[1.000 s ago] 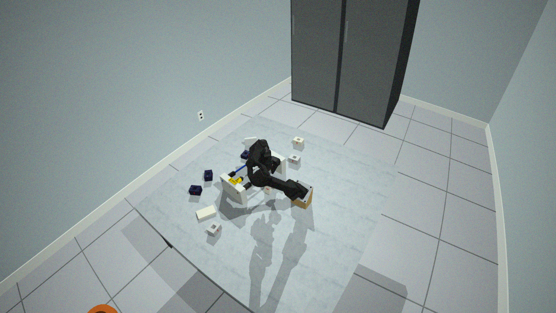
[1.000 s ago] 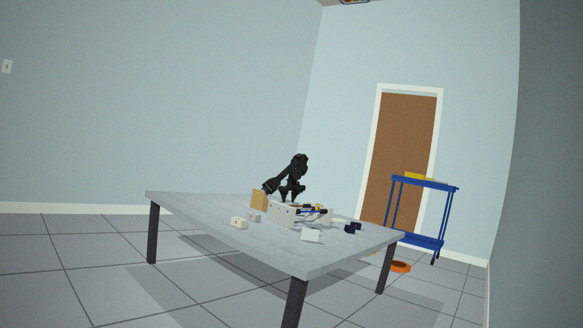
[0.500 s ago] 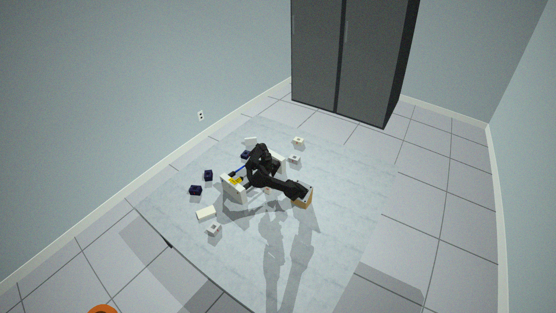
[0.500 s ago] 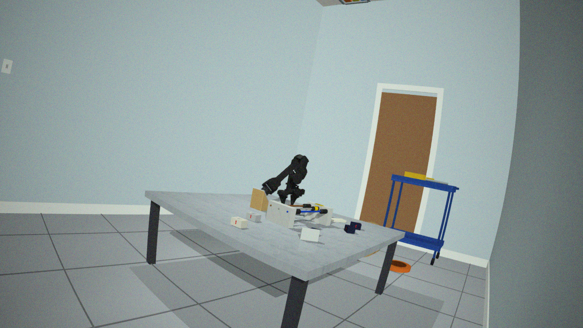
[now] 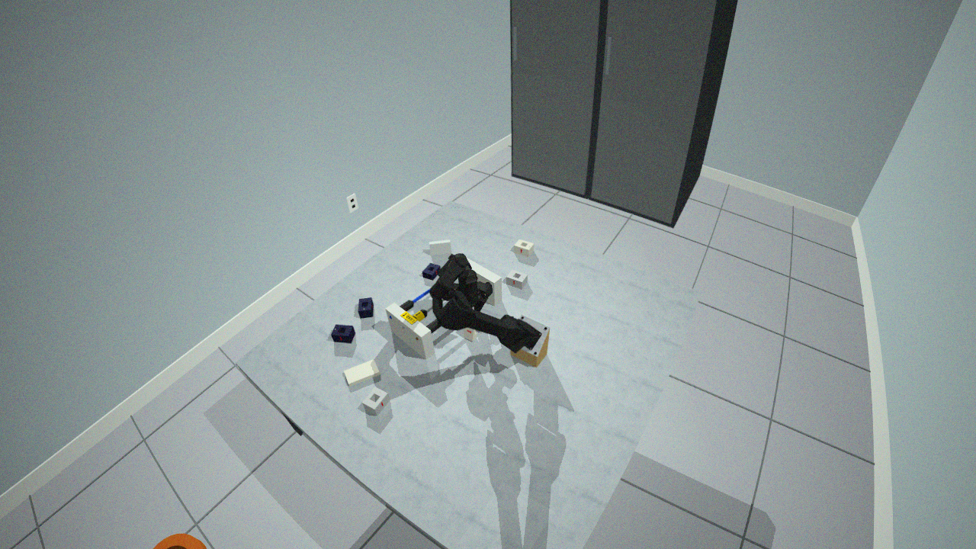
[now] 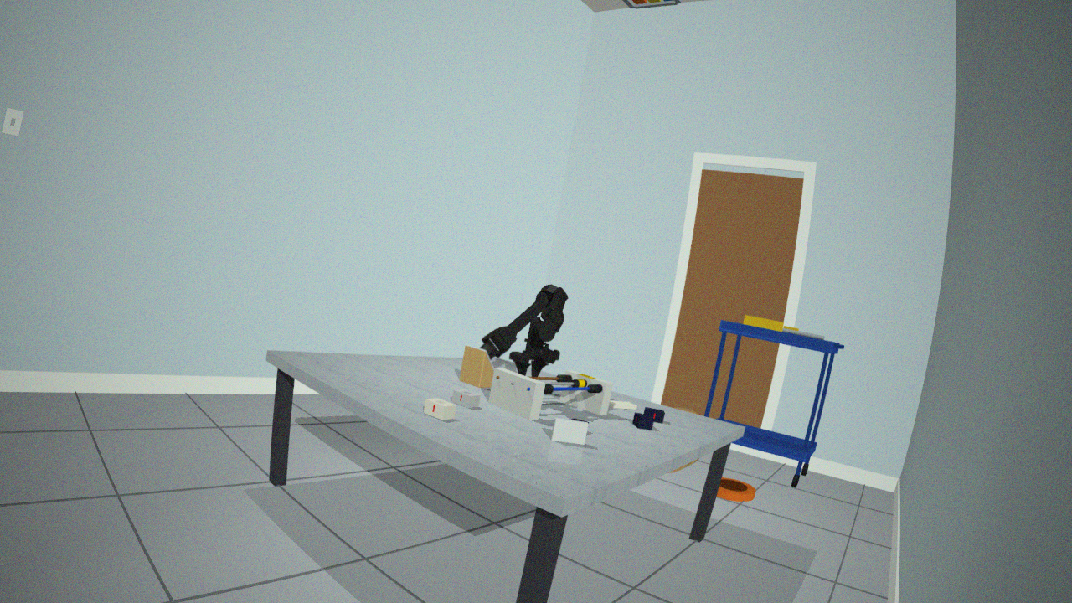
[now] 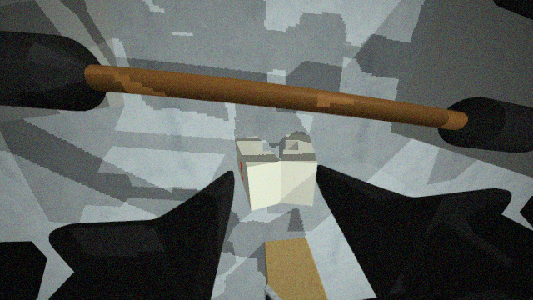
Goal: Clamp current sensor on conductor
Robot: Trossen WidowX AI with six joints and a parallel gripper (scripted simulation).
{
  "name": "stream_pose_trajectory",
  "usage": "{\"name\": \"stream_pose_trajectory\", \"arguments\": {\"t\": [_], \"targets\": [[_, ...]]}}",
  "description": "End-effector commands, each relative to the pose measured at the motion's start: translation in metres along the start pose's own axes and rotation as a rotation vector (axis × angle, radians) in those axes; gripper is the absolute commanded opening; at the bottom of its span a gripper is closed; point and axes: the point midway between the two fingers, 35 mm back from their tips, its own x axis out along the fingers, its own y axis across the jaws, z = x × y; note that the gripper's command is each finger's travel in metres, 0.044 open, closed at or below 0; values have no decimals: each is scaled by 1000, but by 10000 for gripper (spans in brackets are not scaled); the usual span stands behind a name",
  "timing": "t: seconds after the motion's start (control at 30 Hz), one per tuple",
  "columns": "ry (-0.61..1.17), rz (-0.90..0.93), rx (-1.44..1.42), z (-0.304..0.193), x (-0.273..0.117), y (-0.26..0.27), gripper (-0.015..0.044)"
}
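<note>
The open cream split-core sensor (image 7: 264, 183) (image 5: 469, 333) stands on the table with its jaws apart; a red mark shows on its left side in the wrist view. My gripper (image 7: 275, 173) is open, pointing down, with one fingertip on each side of the sensor and a narrow gap at each. In the exterior view the gripper (image 6: 530, 373) is behind the end board, which hides the sensor. The yellow LOAD label (image 5: 409, 318) is on the near board's top, beside a yellow arrow tag (image 6: 581, 383) on the middle conductor. That conductor's bare length is hidden by the arm in the top view.
A brown conductor (image 7: 250, 93) crosses close beyond the sensor. A blue conductor (image 5: 422, 295) (image 6: 571, 389) runs at the frame's far side. Two white end boards (image 5: 408, 335) (image 6: 513, 394) bound the frame. Dark blue blocks (image 5: 343, 333), pale blocks (image 5: 524, 248) and a wooden block (image 7: 291, 267) stand around.
</note>
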Motion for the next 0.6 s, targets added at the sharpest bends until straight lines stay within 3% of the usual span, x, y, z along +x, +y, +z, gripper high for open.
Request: {"name": "stream_pose_trajectory", "arguments": {"t": [0.0,0.27,0.57], "targets": [[1,1,-2,0,0,0,275],[1,1,-2,0,0,0,222],[0,-7,3,5,-32,-3,0]]}}
